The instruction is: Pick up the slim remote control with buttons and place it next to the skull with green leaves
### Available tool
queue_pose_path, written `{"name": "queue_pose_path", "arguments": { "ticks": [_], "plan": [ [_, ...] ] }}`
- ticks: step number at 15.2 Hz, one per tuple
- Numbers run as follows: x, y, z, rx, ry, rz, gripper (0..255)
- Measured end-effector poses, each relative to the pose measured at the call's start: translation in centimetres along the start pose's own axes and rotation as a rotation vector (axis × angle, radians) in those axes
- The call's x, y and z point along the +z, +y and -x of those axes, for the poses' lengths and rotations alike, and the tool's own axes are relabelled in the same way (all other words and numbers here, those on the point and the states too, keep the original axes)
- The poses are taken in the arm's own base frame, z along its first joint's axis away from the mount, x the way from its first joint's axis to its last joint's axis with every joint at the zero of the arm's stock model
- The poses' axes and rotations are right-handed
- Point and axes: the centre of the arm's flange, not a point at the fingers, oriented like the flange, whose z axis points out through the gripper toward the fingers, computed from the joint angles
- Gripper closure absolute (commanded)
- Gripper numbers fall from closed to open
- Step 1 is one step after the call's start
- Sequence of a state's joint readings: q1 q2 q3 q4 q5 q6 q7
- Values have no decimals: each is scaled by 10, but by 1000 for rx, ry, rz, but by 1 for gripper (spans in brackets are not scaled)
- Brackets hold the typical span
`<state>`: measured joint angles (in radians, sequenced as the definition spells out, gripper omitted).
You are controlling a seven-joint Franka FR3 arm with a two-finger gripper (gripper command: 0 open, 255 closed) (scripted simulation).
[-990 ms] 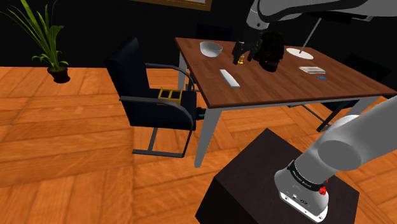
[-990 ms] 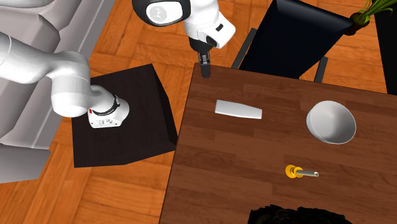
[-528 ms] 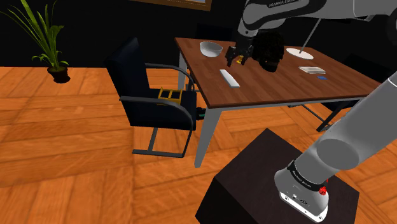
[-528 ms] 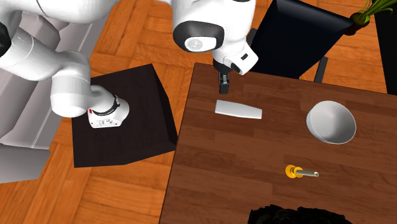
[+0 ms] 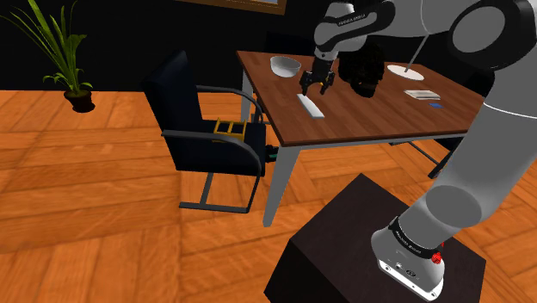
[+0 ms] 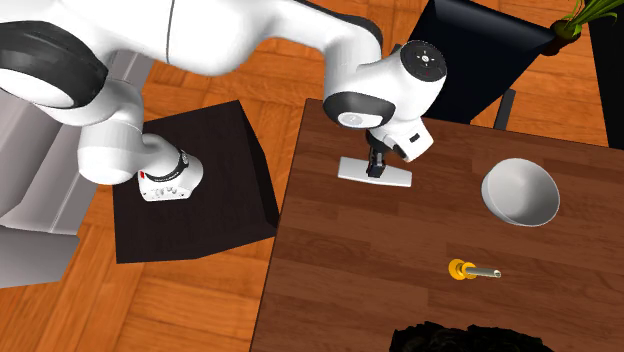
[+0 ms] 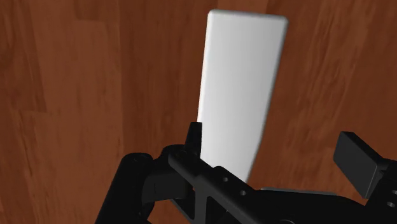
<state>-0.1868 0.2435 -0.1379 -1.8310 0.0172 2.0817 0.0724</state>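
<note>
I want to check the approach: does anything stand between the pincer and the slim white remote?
Nothing visible does. The open black pincer hangs right over the slim white remote control, which lies flat on the brown wooden table.

A brown wooden table is standing on an orange plank floor. A round white bowl is sitting near one corner of the tabletop, and a small tool with a yellow handle is lying apart from it. A lamp with a flat white base is resting farther along. A black armchair with a grey metal frame is standing just beside the table's end. A potted plant with long green leaves is standing well away, against a black area.
</note>
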Motion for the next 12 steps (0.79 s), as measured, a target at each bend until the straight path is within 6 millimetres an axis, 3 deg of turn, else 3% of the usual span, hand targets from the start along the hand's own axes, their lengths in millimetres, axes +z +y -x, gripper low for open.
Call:
{"name": "queue_pose_path", "arguments": {
  "ticks": [4,12],
  "plan": [
    [34,20,-31,54,-18,-8,0],
    [73,21,-35,61,-20,-9,0]
  ]
}}
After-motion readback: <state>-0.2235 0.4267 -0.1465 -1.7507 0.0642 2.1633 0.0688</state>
